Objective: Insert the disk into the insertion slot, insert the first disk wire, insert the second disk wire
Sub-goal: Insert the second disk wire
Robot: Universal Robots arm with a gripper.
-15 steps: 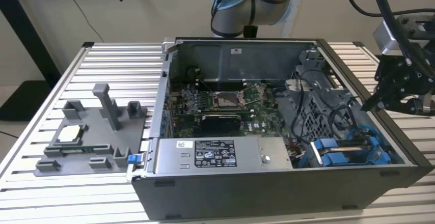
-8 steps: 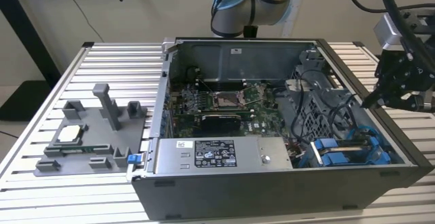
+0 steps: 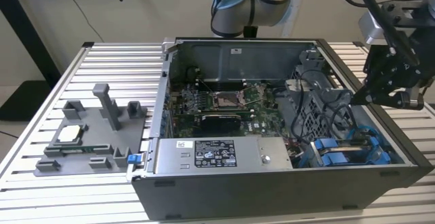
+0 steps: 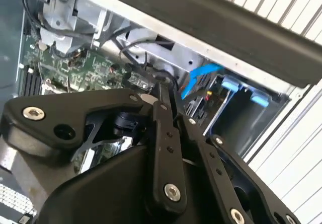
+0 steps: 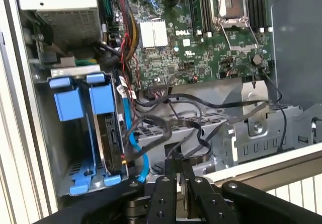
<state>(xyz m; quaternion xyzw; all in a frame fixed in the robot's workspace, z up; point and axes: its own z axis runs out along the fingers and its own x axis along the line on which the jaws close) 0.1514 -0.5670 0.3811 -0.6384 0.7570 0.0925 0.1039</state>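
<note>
Gripper [image 3: 380, 94] above the open computer case's [image 3: 204, 188] edge on the exterior view's right, well above the drive bay; black fingers [image 5: 173, 176] pressed together in both wrist views, nothing between them, tips over a tangle of black cables [image 5: 201, 118]; fingers [image 4: 163, 103] likewise closed in the second wrist view.

Disk [image 5: 111, 138] already seated on edge in the insertion slot [image 5: 75, 158], blue carrier tab [image 5: 102, 98] at its end, a second blue tab [image 5: 67, 103] just beside it; light blue wire [image 5: 132, 138] running along the disk's side, down toward the case floor; whether plugged in, cannot tell.

Same bay with blue rails [image 3: 347, 152] in the case's near corner on the exterior view's right; grey power-supply box [image 3: 221, 155] beside it; motherboard [image 3: 224, 104] behind; grey fixture tray [image 3: 88, 137] on the slatted table [image 3: 81, 66] on the exterior view's left.
</note>
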